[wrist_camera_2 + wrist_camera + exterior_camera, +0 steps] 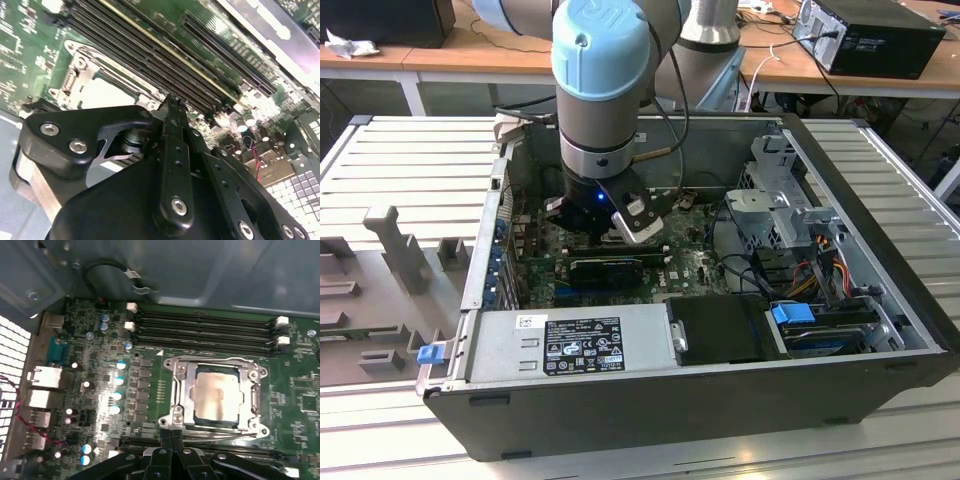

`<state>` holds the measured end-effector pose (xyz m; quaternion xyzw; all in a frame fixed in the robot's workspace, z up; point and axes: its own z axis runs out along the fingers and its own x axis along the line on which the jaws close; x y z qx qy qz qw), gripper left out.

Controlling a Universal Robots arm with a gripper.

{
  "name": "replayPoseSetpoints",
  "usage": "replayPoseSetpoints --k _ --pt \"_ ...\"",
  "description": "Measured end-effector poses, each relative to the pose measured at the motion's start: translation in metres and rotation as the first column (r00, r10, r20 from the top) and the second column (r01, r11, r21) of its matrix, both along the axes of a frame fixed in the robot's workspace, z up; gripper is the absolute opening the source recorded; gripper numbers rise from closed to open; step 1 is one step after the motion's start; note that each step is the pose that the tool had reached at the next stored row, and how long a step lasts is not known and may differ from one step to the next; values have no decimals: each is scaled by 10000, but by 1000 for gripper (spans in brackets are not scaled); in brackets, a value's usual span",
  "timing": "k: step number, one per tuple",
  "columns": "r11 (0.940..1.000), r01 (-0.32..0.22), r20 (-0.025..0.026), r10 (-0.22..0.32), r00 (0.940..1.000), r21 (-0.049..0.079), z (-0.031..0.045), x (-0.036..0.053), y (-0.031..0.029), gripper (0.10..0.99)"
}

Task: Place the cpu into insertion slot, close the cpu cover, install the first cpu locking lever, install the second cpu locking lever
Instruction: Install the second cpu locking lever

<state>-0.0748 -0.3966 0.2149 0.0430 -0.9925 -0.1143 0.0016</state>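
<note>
Seen in the exterior view, from its left to its right: grey moulded tray (380, 290) on the bench, then open computer case (880, 250) lying on its side, with the arm's gripper (610, 225) lowered inside over the green motherboard (545, 245); beyond that, drive cage (780, 205) and blue-tabbed connector (792, 313) at the exterior view's right. Power supply (570, 345) located along the near wall of the case. In the first wrist view, fingers (167, 437) pressed together tip to tip, nothing held between them, positioned just beside the near edge of the insertion slot (175, 385). Cpu (215, 395) seated flat in the slot, pale metal face up. Cpu cover (252, 372) lowered over the chip, its frame surrounding the exposed centre. Black memory slots (205, 330) running along the far side of the socket; row of capacitors (119, 385) beside it. In the second wrist view, closed fingertips (172, 105) close to the socket frame (75, 75); contact could not be determined. State of locking levers not determinable.
</note>
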Motion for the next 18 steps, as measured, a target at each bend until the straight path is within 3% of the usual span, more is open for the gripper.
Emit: replayPoseSetpoints --k 8,10,12,14,18 --pt "9998 -1 -2 1 10000 189 -119 -24 -1 106" --pt "9996 1 -4 -1 10000 287 -141 -30 -2 106" --pt "9987 2 -2 -1 10000 506 -153 -36 -1 106" --pt "9980 0 -2 1 10000 632 -167 -39 0 106" --pt "9973 1 -4 -1 10000 733 -209 -51 -1 106"
